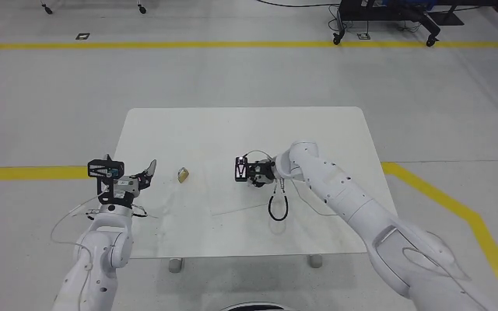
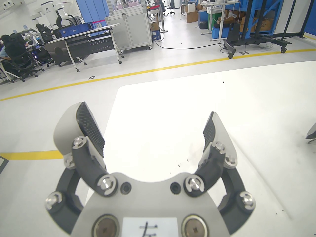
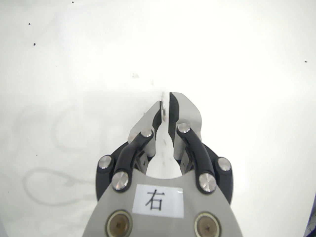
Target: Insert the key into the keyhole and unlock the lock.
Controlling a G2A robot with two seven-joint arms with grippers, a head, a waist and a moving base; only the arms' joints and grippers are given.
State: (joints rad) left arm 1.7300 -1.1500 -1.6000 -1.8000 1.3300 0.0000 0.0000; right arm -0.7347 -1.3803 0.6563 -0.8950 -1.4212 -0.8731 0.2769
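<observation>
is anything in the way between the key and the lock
Nothing visible does. The key sits in the jaws of the right gripper, and in the top view the table between it and the small brass lock holds no object.

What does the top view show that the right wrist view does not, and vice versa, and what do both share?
Top view: the yellowish lock on the table between the arms, and the open left gripper near the table's edge. Right wrist view: the key, a thin metal sliver in the nearly shut right gripper. Both: the right gripper and the white table.
</observation>
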